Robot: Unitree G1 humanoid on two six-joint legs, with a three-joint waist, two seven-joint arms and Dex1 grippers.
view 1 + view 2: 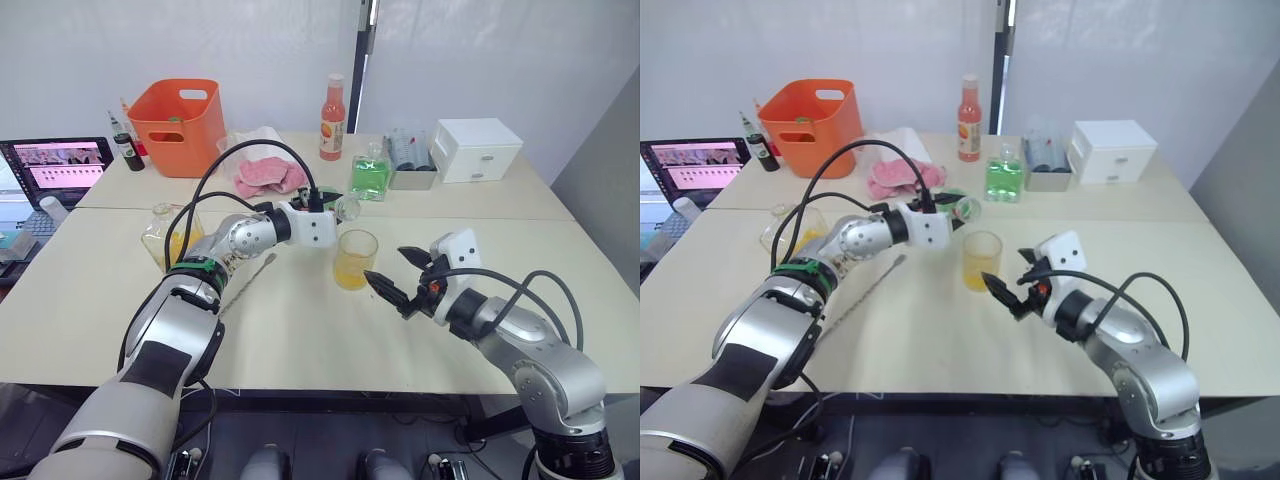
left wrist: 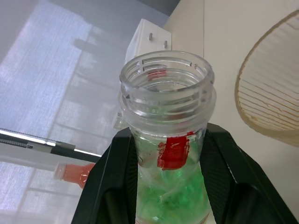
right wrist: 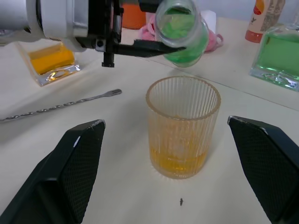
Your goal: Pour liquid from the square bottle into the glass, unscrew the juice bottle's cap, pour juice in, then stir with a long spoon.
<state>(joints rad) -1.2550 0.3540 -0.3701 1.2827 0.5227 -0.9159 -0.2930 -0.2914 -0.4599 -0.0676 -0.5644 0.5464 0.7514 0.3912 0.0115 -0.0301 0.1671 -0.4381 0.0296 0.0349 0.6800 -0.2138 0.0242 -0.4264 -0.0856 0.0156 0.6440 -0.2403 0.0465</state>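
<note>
My left gripper (image 1: 322,212) is shut on the juice bottle (image 3: 182,32), which lies tipped with its open mouth just above the glass (image 1: 355,258). The cap is out of view. The left wrist view looks along the bottle's neck (image 2: 167,93) with its red band and green liquid; I see no stream leaving it. The glass holds a shallow layer of orange-yellow liquid (image 3: 180,161). My right gripper (image 3: 170,149) stands open just right of the glass, apart from it. The square bottle (image 1: 170,235) stands at the left, and the long spoon (image 3: 60,106) lies flat beside it.
At the back stand an orange basket (image 1: 180,112), a pink cloth (image 1: 268,175), a tall pale-capped bottle (image 1: 332,120), a green square bottle (image 1: 370,175) and a white drawer box (image 1: 475,148). A laptop (image 1: 55,165) sits far left.
</note>
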